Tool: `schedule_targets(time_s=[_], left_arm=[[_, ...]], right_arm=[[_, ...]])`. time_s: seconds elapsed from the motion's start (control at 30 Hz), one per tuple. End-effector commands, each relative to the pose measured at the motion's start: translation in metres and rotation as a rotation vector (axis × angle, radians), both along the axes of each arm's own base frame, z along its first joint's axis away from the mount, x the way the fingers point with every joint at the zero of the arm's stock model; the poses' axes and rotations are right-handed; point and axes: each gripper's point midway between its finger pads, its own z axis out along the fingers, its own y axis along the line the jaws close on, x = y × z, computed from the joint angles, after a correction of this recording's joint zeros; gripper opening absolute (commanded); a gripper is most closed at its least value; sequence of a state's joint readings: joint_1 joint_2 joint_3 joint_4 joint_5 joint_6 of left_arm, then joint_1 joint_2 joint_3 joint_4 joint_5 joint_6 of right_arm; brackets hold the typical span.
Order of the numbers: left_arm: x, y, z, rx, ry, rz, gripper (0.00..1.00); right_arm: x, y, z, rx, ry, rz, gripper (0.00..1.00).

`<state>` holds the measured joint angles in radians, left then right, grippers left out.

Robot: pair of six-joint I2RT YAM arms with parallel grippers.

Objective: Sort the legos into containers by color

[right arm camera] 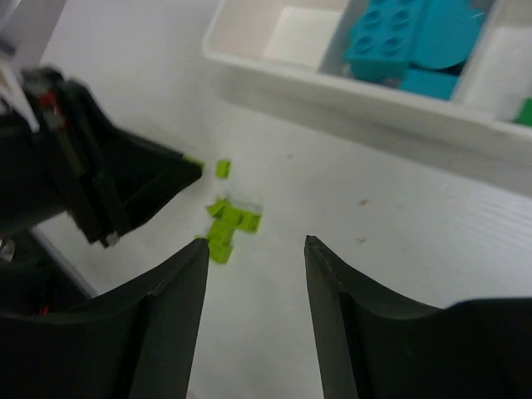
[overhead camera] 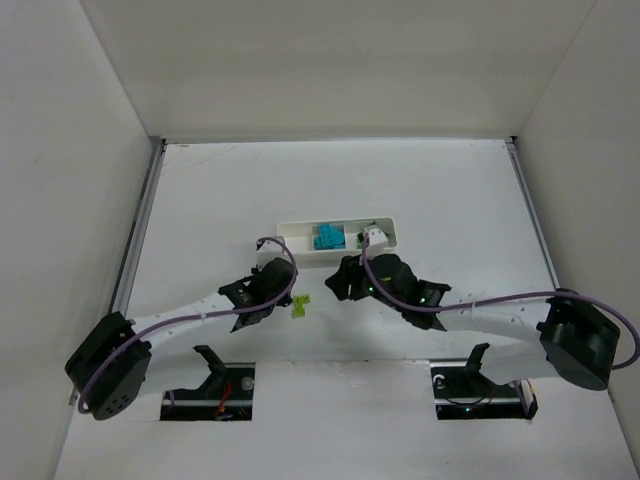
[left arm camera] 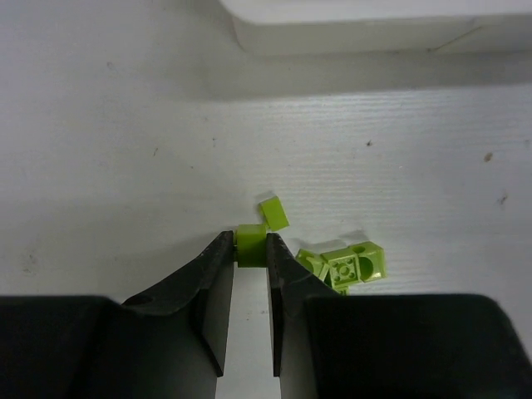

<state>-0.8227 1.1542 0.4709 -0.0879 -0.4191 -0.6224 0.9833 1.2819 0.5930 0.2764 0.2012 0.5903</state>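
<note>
My left gripper [left arm camera: 249, 239] is shut on a small pale yellow-green lego [left arm camera: 249, 249] right at its fingertips, low over the table. Another yellow-green piece [left arm camera: 273, 213] lies just beyond it, and a small cluster of yellow-green legos [left arm camera: 349, 266] lies to its right. The cluster also shows in the top view [overhead camera: 300, 307] and in the right wrist view [right arm camera: 226, 224]. My right gripper [right arm camera: 255, 243] is open and empty, above the table beside the cluster. The white tray [overhead camera: 290, 240] holds cyan-blue legos [right arm camera: 407, 37] in its middle compartment and a dark green one [right arm camera: 524, 112] in the right compartment.
The left gripper's black body [right arm camera: 125, 183] is close to the right gripper's left finger. The tray's near wall [left arm camera: 374, 33] lies just beyond the legos. White walls enclose the table on three sides. The tray's left compartment [right arm camera: 303, 33] shows only a white floor.
</note>
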Motion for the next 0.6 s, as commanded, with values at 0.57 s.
schedule_targets(time_s=[0.57], left_arm=[[0.072,-0.023,0.103,-0.225,-0.258,0.016,0.12]], right_arm=[[-0.051,0.092,-0.057,-0.220,0.060,0.191,0.73]])
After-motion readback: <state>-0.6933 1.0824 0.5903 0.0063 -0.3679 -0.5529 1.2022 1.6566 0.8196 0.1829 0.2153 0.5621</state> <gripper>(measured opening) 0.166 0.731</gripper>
